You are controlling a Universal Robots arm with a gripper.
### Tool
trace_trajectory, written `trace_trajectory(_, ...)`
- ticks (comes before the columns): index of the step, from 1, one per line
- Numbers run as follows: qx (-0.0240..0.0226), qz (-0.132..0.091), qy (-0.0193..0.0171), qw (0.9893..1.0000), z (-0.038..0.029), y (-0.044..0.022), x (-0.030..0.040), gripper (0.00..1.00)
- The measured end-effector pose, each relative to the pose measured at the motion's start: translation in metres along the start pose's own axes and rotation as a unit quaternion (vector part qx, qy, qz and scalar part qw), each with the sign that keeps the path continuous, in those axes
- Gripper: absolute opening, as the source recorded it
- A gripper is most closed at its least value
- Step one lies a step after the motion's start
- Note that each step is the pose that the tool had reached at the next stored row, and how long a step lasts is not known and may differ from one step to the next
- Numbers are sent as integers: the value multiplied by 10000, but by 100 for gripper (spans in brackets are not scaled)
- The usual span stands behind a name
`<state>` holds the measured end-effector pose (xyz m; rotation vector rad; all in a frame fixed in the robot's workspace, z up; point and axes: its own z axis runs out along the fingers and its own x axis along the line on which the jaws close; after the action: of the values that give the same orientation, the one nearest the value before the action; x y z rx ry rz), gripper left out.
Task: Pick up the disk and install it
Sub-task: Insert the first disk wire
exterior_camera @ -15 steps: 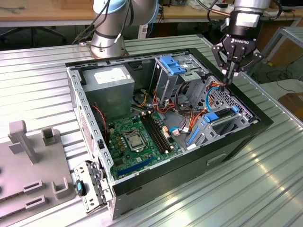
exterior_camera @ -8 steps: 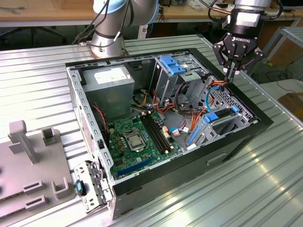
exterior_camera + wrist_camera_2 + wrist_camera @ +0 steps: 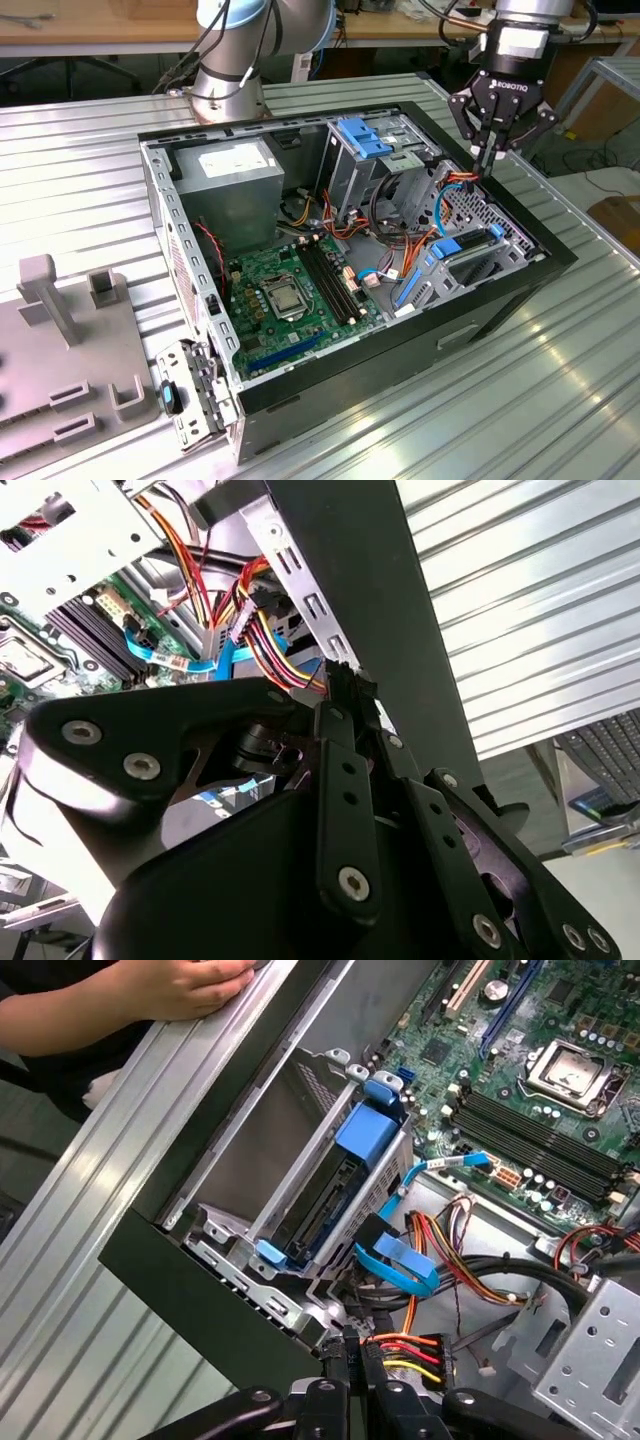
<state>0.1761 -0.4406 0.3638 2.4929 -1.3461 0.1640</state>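
Lying open on the ribbed table (image 3: 560, 400), the case (image 3: 400, 370) bares its motherboard (image 3: 290, 290) to the exterior view. A grey fixture (image 3: 60, 330) stands at the table's near edge, on that view's left. Deeper in, at the case's far corner on the exterior view's right, the gripper (image 3: 487, 160) hangs above loose wires (image 3: 452, 190). Its fingers (image 3: 340, 780) are drawn narrow, the tips all but meeting at the black plug (image 3: 400, 1352) that ends the orange, red and yellow leads. They most likely clamp it. Just beyond the plug, a blue ribbon (image 3: 405, 1263) loops across the way. Farther on, against the case's far wall, the disk (image 3: 322, 1205) appears to stand on edge in its bay (image 3: 250, 1155). Its blue bracket (image 3: 366, 1132) shows at both ends, and its dark end face is turned toward the gripper. Beyond the wall, a person's hand (image 3: 185, 985) rests on the table's far edge.

By the look of it, the disk is seated and the work in hand concerns its cabling. Doing that well likely means keeping the plug square to the disk's end face and holding it by the body rather than the leads. It should also steer clear of the ribbon and go in with light force, so the bracket is not pushed out of the bay. The hand nearby argues for slow travel.
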Motion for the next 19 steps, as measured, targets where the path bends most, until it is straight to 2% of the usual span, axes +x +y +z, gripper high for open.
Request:
trace_trajectory(2,0,3,-2,10000,30,49,77,16)
trace_trajectory(3,27,1,-42,10000,42,67,105,16)
trace_trajectory(6,175,-11,-264,9995,51,83,127,16)
trace_trajectory(8,262,-18,-392,9989,60,100,148,16)
trace_trajectory(10,297,-19,-440,9986,66,112,164,16)
trace_trajectory(11,317,-19,-458,9984,66,117,170,16)
trace_trajectory(12,337,-15,-460,9984,61,123,173,16)
trace_trajectory(15,399,1,-441,9982,21,144,176,16)
trace_trajectory(19,448,13,-432,9981,-73,176,194,16)
